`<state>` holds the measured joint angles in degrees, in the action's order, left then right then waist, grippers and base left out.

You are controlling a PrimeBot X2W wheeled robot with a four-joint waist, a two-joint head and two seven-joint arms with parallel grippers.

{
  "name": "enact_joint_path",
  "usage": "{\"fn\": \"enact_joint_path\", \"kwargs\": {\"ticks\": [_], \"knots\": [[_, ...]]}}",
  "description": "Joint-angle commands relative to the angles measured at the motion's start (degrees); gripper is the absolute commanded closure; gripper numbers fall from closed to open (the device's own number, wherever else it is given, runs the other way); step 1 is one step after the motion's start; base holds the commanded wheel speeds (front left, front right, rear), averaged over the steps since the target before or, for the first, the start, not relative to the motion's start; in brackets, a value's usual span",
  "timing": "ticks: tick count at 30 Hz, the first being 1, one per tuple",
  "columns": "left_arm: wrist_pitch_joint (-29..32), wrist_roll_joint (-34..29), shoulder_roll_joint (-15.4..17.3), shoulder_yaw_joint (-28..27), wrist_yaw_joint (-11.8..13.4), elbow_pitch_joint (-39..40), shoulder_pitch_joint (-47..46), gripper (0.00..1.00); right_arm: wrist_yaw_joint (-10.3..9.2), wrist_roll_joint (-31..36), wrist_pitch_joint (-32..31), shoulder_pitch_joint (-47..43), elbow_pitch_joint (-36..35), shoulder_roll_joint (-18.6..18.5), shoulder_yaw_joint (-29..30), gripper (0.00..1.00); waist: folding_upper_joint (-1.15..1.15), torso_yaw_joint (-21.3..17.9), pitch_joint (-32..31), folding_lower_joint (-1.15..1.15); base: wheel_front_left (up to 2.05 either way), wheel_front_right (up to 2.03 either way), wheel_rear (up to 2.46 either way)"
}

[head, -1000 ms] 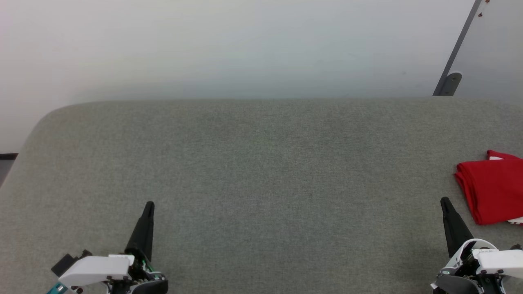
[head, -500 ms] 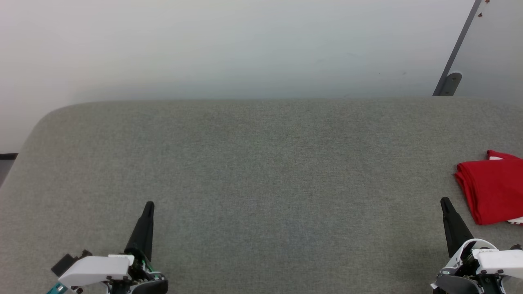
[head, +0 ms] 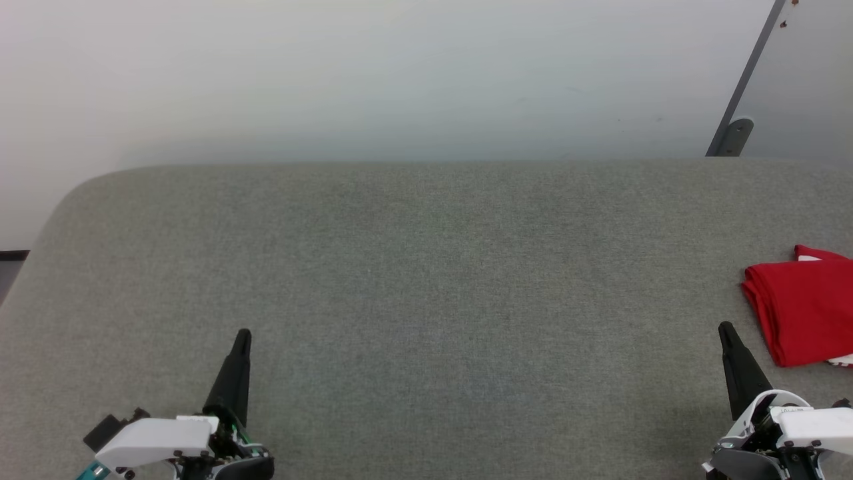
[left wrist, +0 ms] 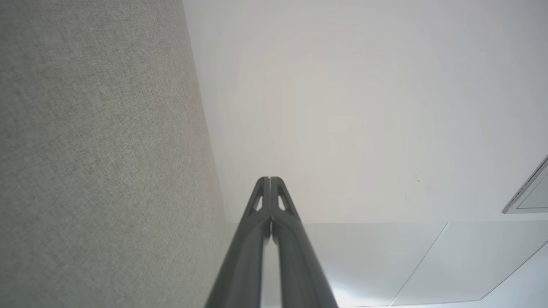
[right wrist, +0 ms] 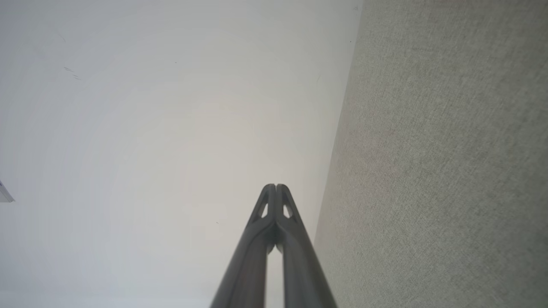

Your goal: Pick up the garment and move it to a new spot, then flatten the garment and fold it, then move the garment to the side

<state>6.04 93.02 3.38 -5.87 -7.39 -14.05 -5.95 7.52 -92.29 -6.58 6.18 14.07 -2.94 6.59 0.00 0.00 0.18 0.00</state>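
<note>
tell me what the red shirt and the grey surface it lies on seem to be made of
The red shirt: likely soft thin cloth, matte; it lies folded in limp layers with rounded edges. Fibre cannot be told.
The grey surface: seemingly woven upholstery fabric, matte; a fine speckled weave shows, and its rounded corner hints at padding.

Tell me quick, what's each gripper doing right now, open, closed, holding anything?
Left gripper: closed, holding nothing.
Right gripper: closed, holding nothing; the garment lies apart from it.
</note>
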Motion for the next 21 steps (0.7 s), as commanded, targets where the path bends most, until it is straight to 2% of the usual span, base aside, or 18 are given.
{"fn": "enact_joint_path", "kwargs": {"ticks": [1, 21], "knots": [[0.22, -0.22, -0.12, -0.17, -0.18, -0.07, -0.56, 1.00, -0.06, -0.15, -0.15, 0.15, 0.01, 0.23, 0.05, 1.00, 0.00, 0.00, 0.00, 0.00, 0.00, 0.00, 0.00], [0.38, -0.31, -0.24, -0.32, -0.18, -0.08, -0.58, 1.00, -0.06, -0.14, -0.16, 0.15, 0.01, 0.23, 0.05, 1.00, 0.00, 0.00, 0.00, 0.00, 0.00, 0.00, 0.00]]}}
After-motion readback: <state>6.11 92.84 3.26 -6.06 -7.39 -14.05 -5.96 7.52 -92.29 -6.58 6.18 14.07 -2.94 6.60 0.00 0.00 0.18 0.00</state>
